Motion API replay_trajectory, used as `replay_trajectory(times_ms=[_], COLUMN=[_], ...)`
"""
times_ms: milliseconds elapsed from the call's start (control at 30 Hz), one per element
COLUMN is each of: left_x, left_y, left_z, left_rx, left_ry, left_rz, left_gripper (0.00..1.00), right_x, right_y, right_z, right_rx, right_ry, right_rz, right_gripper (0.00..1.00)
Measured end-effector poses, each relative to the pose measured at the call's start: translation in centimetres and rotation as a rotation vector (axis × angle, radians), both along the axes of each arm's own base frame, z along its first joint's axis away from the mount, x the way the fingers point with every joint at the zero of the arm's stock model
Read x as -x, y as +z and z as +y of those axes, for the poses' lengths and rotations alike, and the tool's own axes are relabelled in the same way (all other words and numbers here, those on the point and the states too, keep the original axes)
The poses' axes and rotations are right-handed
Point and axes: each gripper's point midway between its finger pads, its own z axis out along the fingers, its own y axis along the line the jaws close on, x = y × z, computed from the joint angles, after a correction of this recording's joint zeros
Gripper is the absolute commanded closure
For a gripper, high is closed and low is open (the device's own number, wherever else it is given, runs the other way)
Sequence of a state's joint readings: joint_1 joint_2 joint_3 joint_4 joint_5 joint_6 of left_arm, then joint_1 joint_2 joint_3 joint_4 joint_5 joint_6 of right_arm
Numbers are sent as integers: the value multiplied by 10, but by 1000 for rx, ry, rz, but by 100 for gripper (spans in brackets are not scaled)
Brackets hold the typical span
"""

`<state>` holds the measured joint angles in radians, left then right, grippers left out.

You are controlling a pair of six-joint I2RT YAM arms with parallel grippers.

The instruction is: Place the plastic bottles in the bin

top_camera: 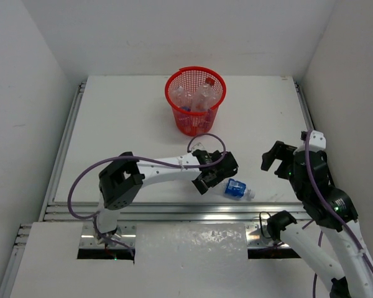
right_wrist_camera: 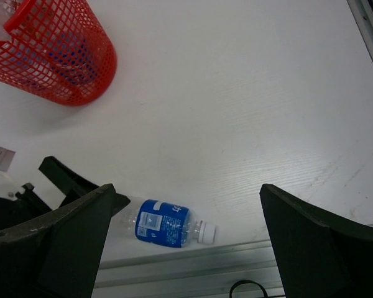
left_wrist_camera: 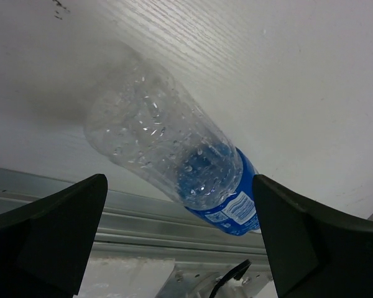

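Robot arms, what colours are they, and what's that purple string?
The left arm and right arm are white tubes with black joints. The left gripper and right gripper each have two black wedge-shaped fingers. The string is a purple cable along each arm.

Lab test cell — bare white walls (top_camera: pixel 174 31), aluminium-railed white table (top_camera: pixel 124 124)
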<state>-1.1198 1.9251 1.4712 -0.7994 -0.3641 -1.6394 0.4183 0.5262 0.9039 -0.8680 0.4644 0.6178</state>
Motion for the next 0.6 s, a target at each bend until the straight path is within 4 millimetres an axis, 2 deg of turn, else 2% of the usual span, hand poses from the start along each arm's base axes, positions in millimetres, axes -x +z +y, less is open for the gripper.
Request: replay_trajectory(times_ms=[100, 167, 233, 267, 300, 367, 400, 433, 467, 600], left_x=[-2, -2, -3, -4, -6, -9, -12, -13, -15, -9], left_y=[-10, -24, -36, -41, -46, -50, -50, -49, -48, -33], left_z=[-8, -5, -4, -3, -1, 4, 5, 7, 12, 52], left_rx=[-3, -28, -45, -51, -62, -67, -67, -66, -68, -127], left_ry=[12, 20, 26, 30, 34, 48, 53, 61, 66, 80], left_rz=[19, 39, 55, 61, 66, 67, 60, 50, 38, -19], left_gripper=[0, 3, 9, 14, 31, 42, 54, 60, 70, 95], right_x=[2, 2, 3, 4, 4, 4, 4, 4, 4, 4], right_y=[1, 1, 1, 0, -2, -7, -10, -13, -16, -24], right_z=[3, 4, 7, 8, 10, 14, 17, 19, 21, 27], right_rx=[-4, -10, -17, -20, -24, -27, -28, -28, -28, -32], right_ry=[21, 34, 49, 56, 67, 93, 109, 120, 133, 163], right_rz=[-2, -9, -16, -18, -18, -9, -1, 5, 13, 27], right_gripper=[1, 1, 1, 1, 1, 1, 1, 1, 1, 1])
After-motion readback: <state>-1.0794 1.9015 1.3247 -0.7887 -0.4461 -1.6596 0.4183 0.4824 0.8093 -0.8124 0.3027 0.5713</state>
